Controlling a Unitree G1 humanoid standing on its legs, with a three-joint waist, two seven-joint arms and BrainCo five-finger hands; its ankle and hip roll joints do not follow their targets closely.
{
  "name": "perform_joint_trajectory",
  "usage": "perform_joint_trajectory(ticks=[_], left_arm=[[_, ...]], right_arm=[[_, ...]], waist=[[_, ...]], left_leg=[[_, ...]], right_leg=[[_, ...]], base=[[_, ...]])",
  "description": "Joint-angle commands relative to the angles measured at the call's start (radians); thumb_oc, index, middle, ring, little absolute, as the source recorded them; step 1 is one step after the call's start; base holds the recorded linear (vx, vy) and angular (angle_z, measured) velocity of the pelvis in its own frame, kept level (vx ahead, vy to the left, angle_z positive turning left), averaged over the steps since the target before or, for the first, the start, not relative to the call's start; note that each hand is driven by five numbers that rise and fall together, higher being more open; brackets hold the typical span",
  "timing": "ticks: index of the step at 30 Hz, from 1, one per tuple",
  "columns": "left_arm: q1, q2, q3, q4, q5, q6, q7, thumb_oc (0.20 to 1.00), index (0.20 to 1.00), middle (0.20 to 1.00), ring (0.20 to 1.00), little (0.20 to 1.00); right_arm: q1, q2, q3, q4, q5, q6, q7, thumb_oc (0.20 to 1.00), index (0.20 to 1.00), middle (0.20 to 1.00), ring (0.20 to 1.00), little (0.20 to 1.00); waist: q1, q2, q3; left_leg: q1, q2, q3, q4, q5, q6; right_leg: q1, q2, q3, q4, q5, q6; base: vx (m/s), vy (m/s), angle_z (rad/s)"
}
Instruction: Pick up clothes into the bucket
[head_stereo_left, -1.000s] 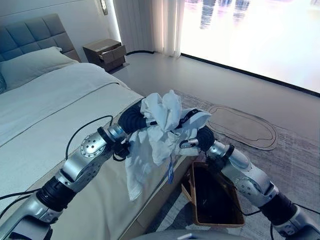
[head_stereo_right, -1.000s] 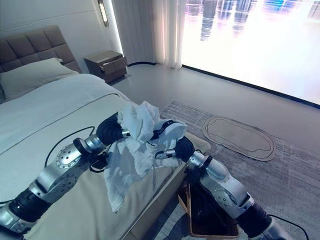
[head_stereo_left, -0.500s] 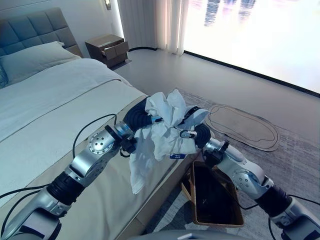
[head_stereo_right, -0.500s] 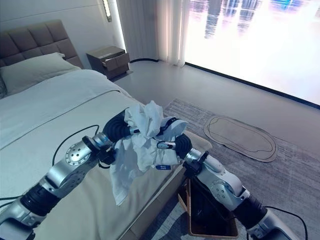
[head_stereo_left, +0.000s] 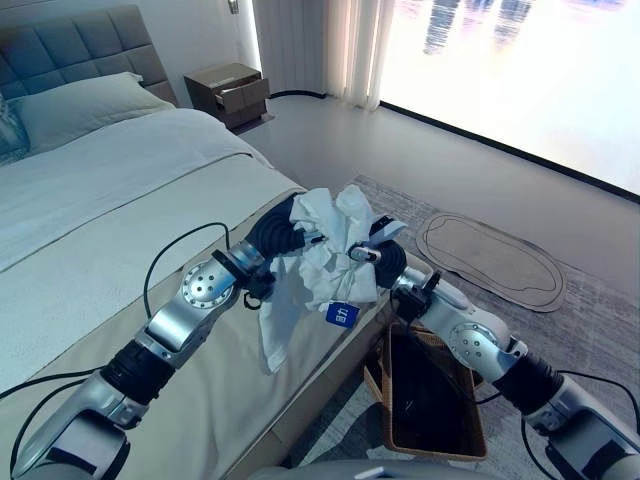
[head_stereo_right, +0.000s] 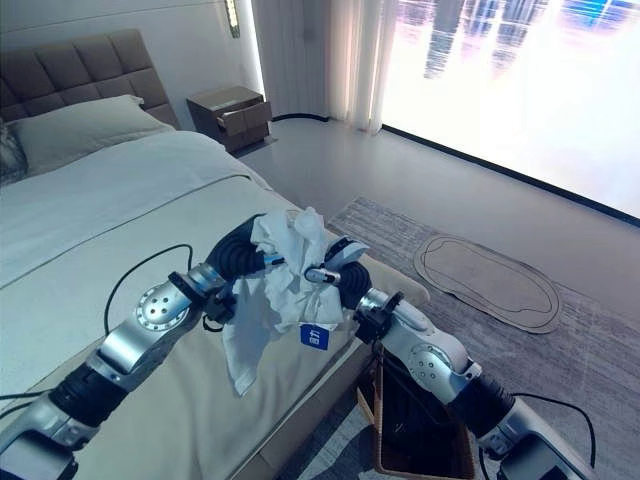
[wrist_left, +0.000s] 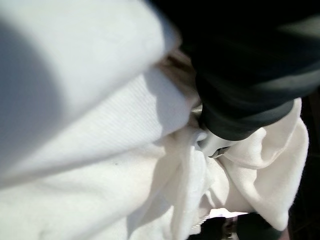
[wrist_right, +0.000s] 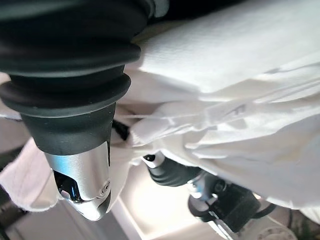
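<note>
We see a bedroom: big bed (head_stereo_left: 90, 190) w/ pale sheets, grey tufted headboard (head_stereo_left: 70, 40) and pillow (head_stereo_left: 75, 105) at far left. Brown nightstand (head_stereo_left: 232, 92) sits beside it, drawer slightly open. Sheer curtains (head_stereo_left: 320, 45) hang by a bright full-width window (head_stereo_left: 520, 70). Floor's pale grey; a grey carpet (head_stereo_left: 590, 320) carries an oval mat (head_stereo_left: 490, 260).

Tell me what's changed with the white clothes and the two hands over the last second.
The left hand has kept the bunched white clothes about where they were, while the open right hand has moved closer to the left hand. A blue tag now hangs below the bundle. The clothes stay clamped in the left hand, not yet over the bucket; the bed and rug are unchanged.
</note>
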Motion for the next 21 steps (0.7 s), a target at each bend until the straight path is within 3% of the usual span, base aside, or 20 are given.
perform_joint_trajectory(ticks=[1,7,13,21], left_arm=[[-0.311,-0.08,-0.061,0.1,0.078,-0.054,0.061,0.2,0.2,0.2,0.2,0.2],[-0.355,-0.09,-0.067,0.109,0.067,-0.06,0.069,0.2,0.2,0.2,0.2,0.2],[-0.336,-0.083,-0.023,0.098,0.027,-0.064,0.066,0.2,0.2,0.2,0.2,0.2],[-0.302,-0.093,0.025,0.114,-0.016,-0.071,0.085,0.2,0.2,0.2,0.2,0.2]], right_arm=[[-0.154,0.109,0.253,-0.219,-0.042,0.054,0.149,1.0,1.0,1.0,1.0,1.0],[-0.136,0.044,0.19,-0.257,-0.119,0.025,0.161,1.0,1.0,1.0,1.0,1.0],[-0.121,-0.057,0.045,-0.35,-0.366,-0.074,0.145,1.0,1.0,1.0,1.0,1.0],[-0.066,-0.035,0.021,-0.316,-0.537,-0.112,0.13,1.0,1.0,1.0,1.0,1.0]], waist=[[-0.034,-0.052,-0.004],[-0.047,-0.049,-0.006],[-0.065,-0.034,-0.016],[-0.073,-0.028,-0.023]], left_leg=[[0.05,-0.033,-0.005,0.043,-0.102,0.027],[0.053,-0.033,-0.012,0.047,-0.105,0.029],[0.057,-0.035,-0.01,0.045,-0.107,0.031],[0.055,-0.036,-0.006,0.045,-0.102,0.032]], right_leg=[[-0.054,-0.016,0.013,0.062,-0.015,0.018],[-0.054,-0.015,0.018,0.073,-0.022,0.016],[-0.054,-0.016,0.025,0.071,-0.022,0.019],[-0.058,-0.018,0.026,0.067,-0.016,0.021]], base=[[0.0,0.0,0.0],[0.0,-0.003,0.01],[0.01,0.001,0.01],[0.0,0.0,0.0]])
